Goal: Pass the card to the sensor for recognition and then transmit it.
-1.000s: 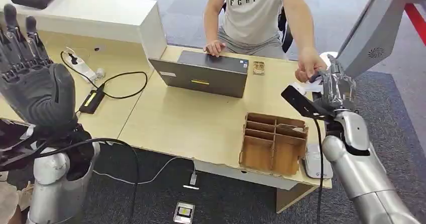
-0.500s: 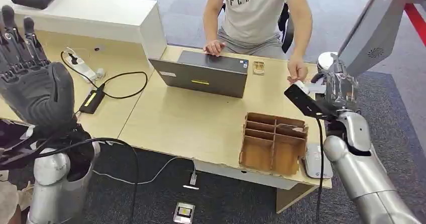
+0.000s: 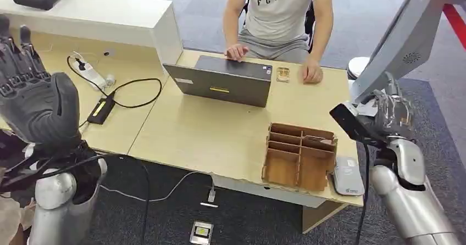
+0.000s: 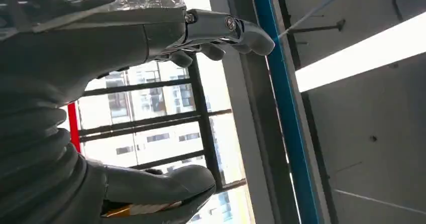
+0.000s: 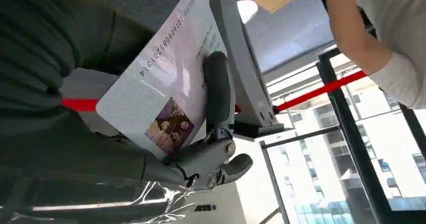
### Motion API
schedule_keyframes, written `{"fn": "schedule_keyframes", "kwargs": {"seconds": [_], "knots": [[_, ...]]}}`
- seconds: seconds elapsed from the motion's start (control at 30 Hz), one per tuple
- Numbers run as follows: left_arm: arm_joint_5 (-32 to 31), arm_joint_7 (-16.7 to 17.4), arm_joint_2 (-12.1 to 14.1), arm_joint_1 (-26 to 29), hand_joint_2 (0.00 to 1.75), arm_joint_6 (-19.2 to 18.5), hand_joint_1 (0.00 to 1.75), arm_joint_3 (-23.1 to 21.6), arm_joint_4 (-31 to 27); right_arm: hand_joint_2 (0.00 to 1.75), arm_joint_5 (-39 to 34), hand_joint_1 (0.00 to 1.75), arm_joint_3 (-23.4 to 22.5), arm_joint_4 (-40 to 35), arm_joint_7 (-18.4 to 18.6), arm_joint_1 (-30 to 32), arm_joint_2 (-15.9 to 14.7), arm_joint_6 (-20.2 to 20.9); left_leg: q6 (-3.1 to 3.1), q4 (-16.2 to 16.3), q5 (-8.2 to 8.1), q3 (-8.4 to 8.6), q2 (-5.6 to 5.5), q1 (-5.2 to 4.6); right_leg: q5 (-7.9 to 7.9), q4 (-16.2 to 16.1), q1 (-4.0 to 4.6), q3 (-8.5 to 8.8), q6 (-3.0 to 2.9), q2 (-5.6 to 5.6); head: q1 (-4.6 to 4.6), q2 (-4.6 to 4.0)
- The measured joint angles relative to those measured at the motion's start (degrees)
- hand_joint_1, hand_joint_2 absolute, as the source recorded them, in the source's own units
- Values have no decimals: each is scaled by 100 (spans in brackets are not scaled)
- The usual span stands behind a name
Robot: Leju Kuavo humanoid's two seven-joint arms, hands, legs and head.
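The card (image 5: 168, 91) is a flat, pale, glossy rectangle with a small photo patch near one corner and a printed number line along one edge, reading roughly 2016080820131 and a further digit. It lies in the right hand (image 5: 150, 133), pinched between the thick grey thumb and a dark finger (image 5: 217, 91) laid across its face. In the head view this right hand (image 3: 391, 110) is raised off the wooden table's (image 3: 209, 132) right end, just below the slanted grey panel (image 3: 404, 39). Beside the hand on the table stands a brown, slotted wooden organizer (image 3: 299, 156), with a grey laptop (image 3: 222, 80) beyond it. A person (image 3: 280, 14) sits behind in a shirt lettered FGHIL. The left hand (image 3: 33, 85) is upright with fingers spread, holding nothing.
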Motion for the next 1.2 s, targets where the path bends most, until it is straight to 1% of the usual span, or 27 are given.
{"fn": "schedule_keyframes", "kwargs": {"seconds": [0.1, 0.3, 0.4, 0.57, 0.63, 0.73, 0.93, 1.2], "knots": [[-94, 50, 42, 119, 175, 96, 0, 31, -120, 175, -7, 175, -129, -347, 76, 281, -181, -2, 0, -1, 0, -3, 3, 1, 0, 0, 0, -1, 0, 2, 0, 0], [-225, 114, 87, 268, 175, 227, 0, 76, -278, 175, -53, 175, -319, -822, 275, 594, -431, -53, 0, -1, 0, 0, 1, 1, 0, 0, 1, 0, 0, 1, 0, 0], [-360, 170, 120, 438, 175, 354, 0, 146, -426, 175, -127, 175, -465, -1151, 352, 957, -581, -138, 0, -2, -1, -2, 1, 1, 0, 0, 0, 1, 0, 1, 0, 0], [-439, 284, 190, 655, 175, 430, 0, 194, -640, 175, -247, 175, -653, -1573, 494, 1598, -695, -374, 2, -4, -3, -2, 0, 1, -4, 0, 0, 1, 3, 0, 0, 0], [-461, 301, 221, 693, 175, 455, 0, 205, -701, 175, -350, 175, -717, -1641, 483, 1806, -710, -520, 2, -5, -3, -4, 0, 1, -4, 0, 0, 1, 3, 0, 0, 0], [-472, 360, 269, 694, 175, 481, 0, 207, -769, 175, -422, 175, -773, -1713, 468, 2080, -717, -618, 2, -5, -3, -2, 1, 1, -4, 0, 0, 1, 3, 0, 0, 0], [-489, 481, 358, 688, 175, 489, 0, 205, -852, 175, -549, 175, -865, -1724, 511, 2517, -695, -739, 2, -6, -2, -1, 2, 1, -3, 0, 0, 1, 2, 1, 0, 0], [-435, 487, 376, 645, 175, 452, 0, 199, -852, 175, -743, 175, -988, -1602, 466, 2896, -586, -791, 2, -6, -2, -1, 1, 1, -4, 0, 0, 1, 3, 1, 0, 0]]}}
